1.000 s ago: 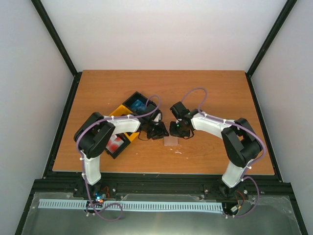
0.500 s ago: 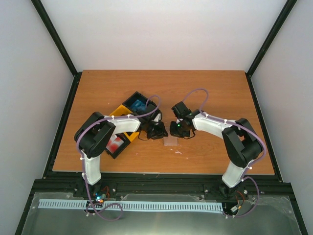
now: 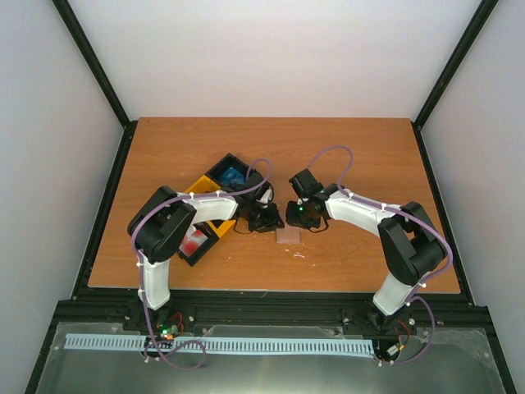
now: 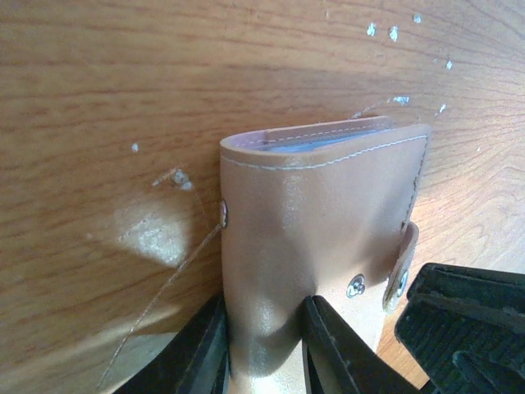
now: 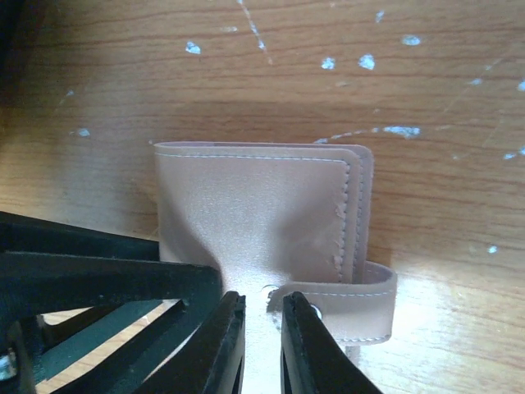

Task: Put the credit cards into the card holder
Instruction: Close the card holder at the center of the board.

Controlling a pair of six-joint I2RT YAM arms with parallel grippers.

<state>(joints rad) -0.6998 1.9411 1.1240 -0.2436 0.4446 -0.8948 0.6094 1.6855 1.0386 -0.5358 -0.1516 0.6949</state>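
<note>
The card holder (image 4: 320, 222) is a pinkish-tan folded wallet, and the top view shows the card holder (image 3: 287, 236) between both wrists. My left gripper (image 4: 264, 345) is part open around its folded spine, the leather bulging between the fingers (image 4: 332, 349). A blue credit card's edge (image 4: 316, 146) peeks from the fold. My right gripper (image 5: 262, 341) sits at the holder's (image 5: 254, 205) far edge beside the snap strap (image 5: 344, 300). Its jaws are narrowly apart, and I cannot tell whether they pinch the leather. More blue cards (image 3: 232, 176) and red cards (image 3: 194, 240) lie in bins.
A black bin (image 3: 220, 168), a yellow bin (image 3: 199, 185) and another black bin (image 3: 205, 246) stand in a diagonal row under the left arm. The right gripper's black body (image 4: 467, 328) sits close beside the holder. Bare wooden tabletop (image 3: 353, 156) lies behind the arms.
Both wrists have stayed nearly still around the card holder. The holder itself stays at the same spot on the table.
</note>
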